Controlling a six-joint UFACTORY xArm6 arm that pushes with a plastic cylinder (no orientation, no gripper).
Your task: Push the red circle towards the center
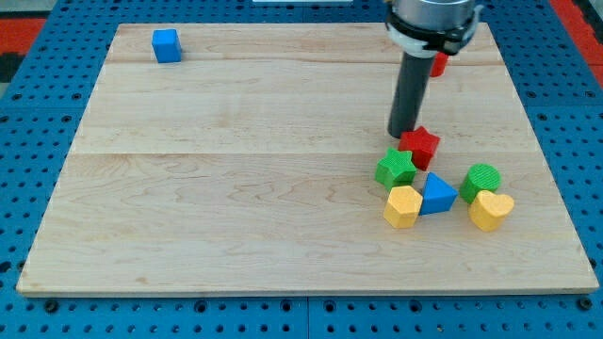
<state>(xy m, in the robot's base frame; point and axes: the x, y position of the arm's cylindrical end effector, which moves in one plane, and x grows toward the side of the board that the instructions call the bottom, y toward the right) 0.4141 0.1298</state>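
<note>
Left to right: blue cube [167, 45] far top-left of surface [236, 188]. Cluster at right: green star [395, 169], yellow hexagon [403, 206], blue triangle [436, 193], red star [421, 146], green circle [481, 180], yellow heart [491, 210]. My tip [403, 135] touches red star's left. No fingers on this rig. Red circle [439, 64] mostly hidden behind rod, top right, apparently unpushed; whole push left.

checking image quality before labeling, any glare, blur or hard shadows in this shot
Camera view: even, soft light, no glare on the wooden board; blocks look sharp, with only faint shadows. My tip sits beside the red star; the rod hides most of the red circle.
</note>
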